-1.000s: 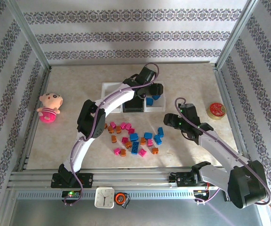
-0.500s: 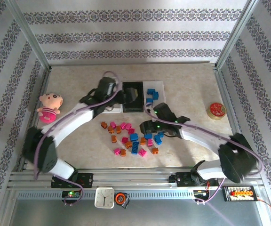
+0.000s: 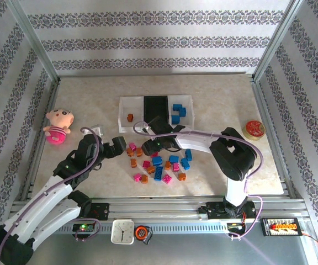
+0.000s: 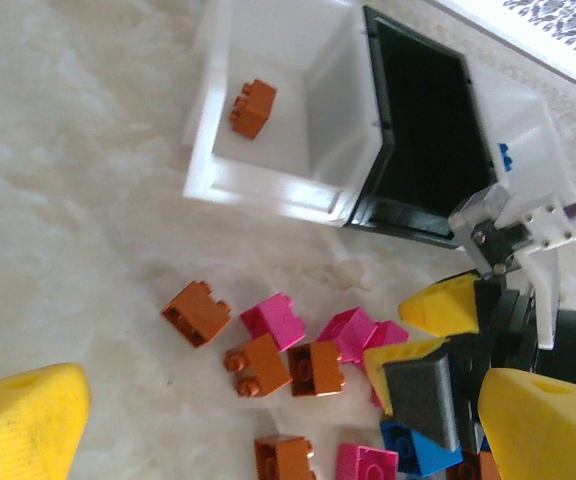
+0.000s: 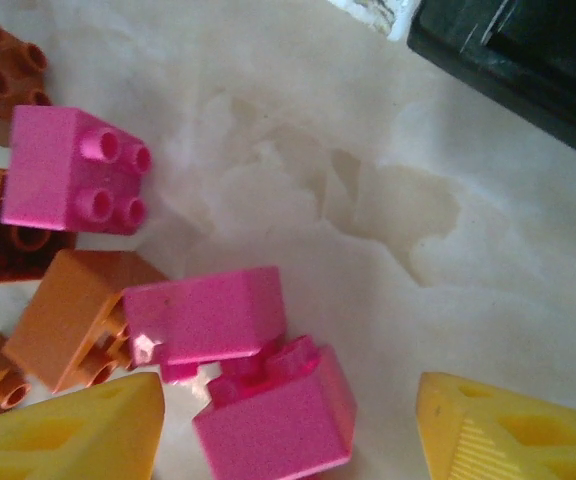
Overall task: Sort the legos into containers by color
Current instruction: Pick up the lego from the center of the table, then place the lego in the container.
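Observation:
The legos [image 3: 158, 163] lie scattered mid-table in blue, pink and orange. Behind them stand the containers: a left white tray [image 3: 125, 105] holding one orange brick [image 3: 130, 117], a black tray [image 3: 155, 106], and a right white tray [image 3: 188, 101] with blue bricks [image 3: 177, 112]. My right gripper [image 3: 150, 144] is open, low over the pile's left end. Its fingertips [image 5: 78, 430] straddle a pink brick [image 5: 273, 420] that rests against another pink brick [image 5: 203, 315]. My left gripper [image 3: 120, 147] is wide open, left of the pile, with nothing between its fingers [image 4: 18, 420]. Orange and pink bricks [image 4: 268, 345] lie ahead of it.
A pink plush doll [image 3: 57, 126] lies at the far left and a round red tin [image 3: 254, 129] at the right. A small clock [image 3: 122, 232] and a tape measure [image 3: 142, 232] sit on the front rail. The right gripper [image 4: 448, 340] crowds the left wrist view's right side.
The left arm has drawn back from the trays to the pile's left with its jaws opened; an orange brick now lies in the left white tray. The right arm has swung left over the pink bricks.

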Tool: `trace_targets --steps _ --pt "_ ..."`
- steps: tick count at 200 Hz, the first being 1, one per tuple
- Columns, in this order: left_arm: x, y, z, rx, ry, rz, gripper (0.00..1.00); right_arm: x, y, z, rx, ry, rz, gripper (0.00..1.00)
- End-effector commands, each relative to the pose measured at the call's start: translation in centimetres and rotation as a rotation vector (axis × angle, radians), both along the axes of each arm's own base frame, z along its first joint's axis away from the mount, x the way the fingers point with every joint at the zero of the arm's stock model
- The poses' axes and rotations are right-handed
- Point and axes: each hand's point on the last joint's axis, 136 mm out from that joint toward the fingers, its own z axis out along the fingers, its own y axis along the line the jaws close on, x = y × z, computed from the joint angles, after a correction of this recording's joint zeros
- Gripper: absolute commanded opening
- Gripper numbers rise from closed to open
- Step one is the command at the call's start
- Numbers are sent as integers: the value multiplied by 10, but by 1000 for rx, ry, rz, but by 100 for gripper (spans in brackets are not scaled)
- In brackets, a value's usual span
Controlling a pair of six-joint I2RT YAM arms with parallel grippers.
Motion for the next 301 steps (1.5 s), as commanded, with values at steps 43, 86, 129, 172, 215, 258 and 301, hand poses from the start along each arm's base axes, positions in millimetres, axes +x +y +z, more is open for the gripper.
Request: trace_targets --steps 43,86,129,172,215,258,301 --pt "-2 9 -14 19 66 51 99 -4 2 -11 -69 14 79 61" --pt "0 9 -13 29 64 52 99 -12 2 -18 -77 42 100 58" --pt "2 6 -12 28 67 42 100 -8 8 -2 -10 6 93 40" --pt "3 4 -15 32 77 34 99 -2 10 39 113 -31 66 31" --pt "5 3 -16 44 79 22 99 29 -6 93 251 -77 -63 28" --pt "8 -4 -19 48 93 -7 99 93 -33 93 142 -121 -338 28" --pt "8 -8 -27 72 128 -45 99 140 -37 75 29 -141 -473 30"
